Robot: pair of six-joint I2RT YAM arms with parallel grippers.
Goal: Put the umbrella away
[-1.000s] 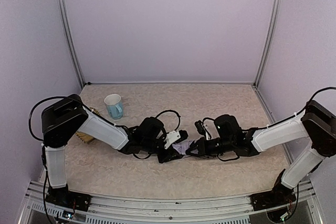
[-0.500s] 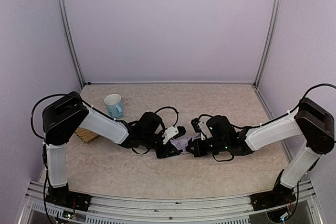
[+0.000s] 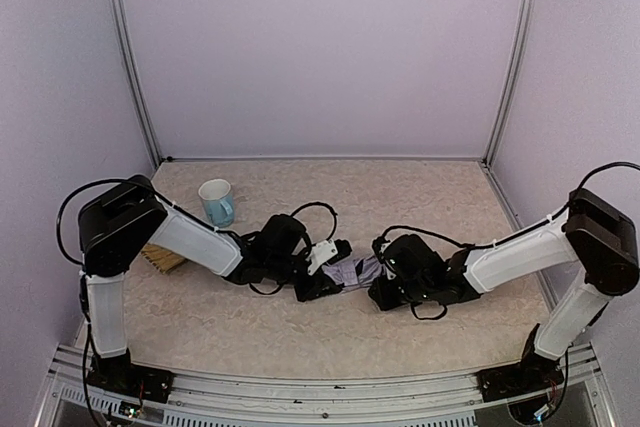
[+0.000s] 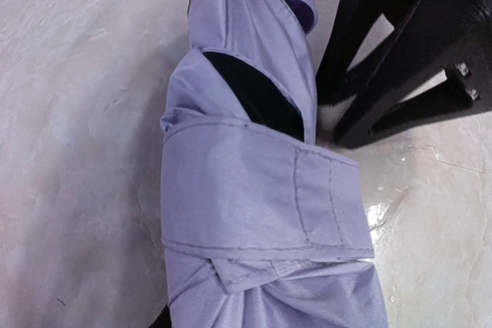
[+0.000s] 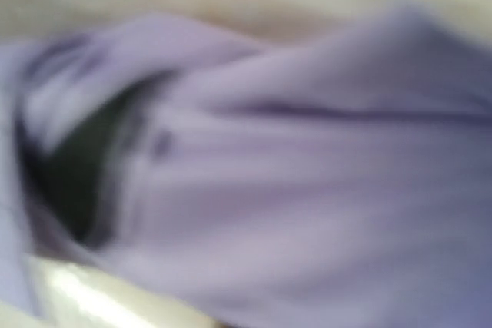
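Lavender umbrella (image 4: pixel 254 197) lying strapped, we are holding its end in the left gripper (image 3: pixel 328 277), judging stowing next; the right gripper (image 3: pixel 376 275) is opening.

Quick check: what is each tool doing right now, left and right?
Left tool: closed on the umbrella.
Right tool: against the umbrella's other end; opening.

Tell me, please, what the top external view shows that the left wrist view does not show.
Only the top external view shows the whole left arm, the whole right arm and the blue mug at the back left. Only the left wrist view shows the stitching on the strap wrapped around the folds. Both show the lavender umbrella lying on the table.
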